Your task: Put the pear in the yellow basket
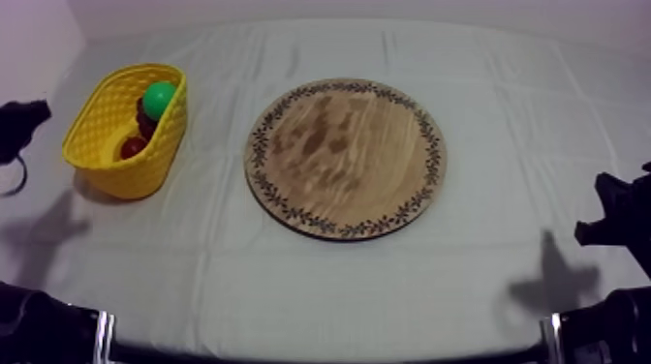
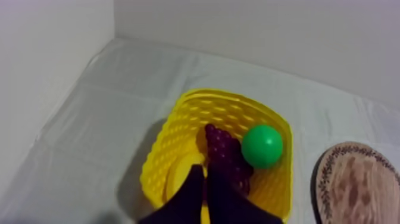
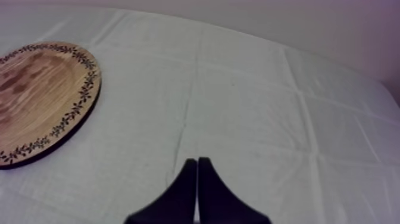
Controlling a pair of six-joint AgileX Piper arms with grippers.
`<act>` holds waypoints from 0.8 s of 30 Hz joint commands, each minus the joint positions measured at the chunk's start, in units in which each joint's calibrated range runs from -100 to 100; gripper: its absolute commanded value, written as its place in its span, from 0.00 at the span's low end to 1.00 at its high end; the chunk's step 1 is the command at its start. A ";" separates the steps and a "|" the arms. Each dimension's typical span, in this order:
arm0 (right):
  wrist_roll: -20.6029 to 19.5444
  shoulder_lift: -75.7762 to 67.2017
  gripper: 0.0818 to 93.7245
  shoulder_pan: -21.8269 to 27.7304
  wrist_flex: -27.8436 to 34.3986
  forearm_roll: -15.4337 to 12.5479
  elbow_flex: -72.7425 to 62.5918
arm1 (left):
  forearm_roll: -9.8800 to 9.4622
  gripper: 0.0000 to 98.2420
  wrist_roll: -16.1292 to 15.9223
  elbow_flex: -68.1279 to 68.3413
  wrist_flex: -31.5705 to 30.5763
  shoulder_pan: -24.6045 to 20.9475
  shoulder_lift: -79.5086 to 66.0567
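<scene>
The green pear [image 1: 158, 99] lies inside the yellow basket [image 1: 97, 116] at the table's left, at the basket's far end. In the left wrist view the pear [image 2: 262, 146] rests beside the dark grapes [image 2: 221, 149] in the basket [image 2: 178, 137]. My left gripper [image 2: 205, 171] hangs to the left of the basket, fingers together as a narrow wedge, holding nothing. From above it sits at the left edge [image 1: 24, 121]. The round wooden board [image 1: 346, 157] lies mid-table with its whole face showing. My right gripper [image 3: 197, 162] is shut over bare cloth, right of the board [image 3: 41, 95].
A small red fruit [image 1: 133, 146] and the grapes [image 1: 145, 120] share the basket with the pear. The right arm [image 1: 615, 208] stays low at the right edge. Walls close the far and left sides. Cloth lies open between board and both arms.
</scene>
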 commanded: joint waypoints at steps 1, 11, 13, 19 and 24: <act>0.00 0.01 0.00 -0.03 0.00 0.00 0.05 | 0.26 0.00 -1.00 7.33 0.11 0.29 -13.12; 0.00 0.01 0.00 -0.03 0.00 0.00 0.05 | 1.42 0.00 -3.41 17.87 2.97 2.19 -28.91; 0.00 0.01 0.00 -0.03 0.00 0.00 0.05 | 1.59 0.00 -3.77 19.17 3.04 2.45 -30.71; 0.00 0.01 0.00 -0.03 0.00 0.00 0.05 | 4.84 0.00 -7.35 21.36 2.96 2.78 -34.77; 0.00 0.01 0.00 -0.03 0.00 0.00 0.05 | 7.65 0.00 -10.26 22.67 2.12 2.63 -36.32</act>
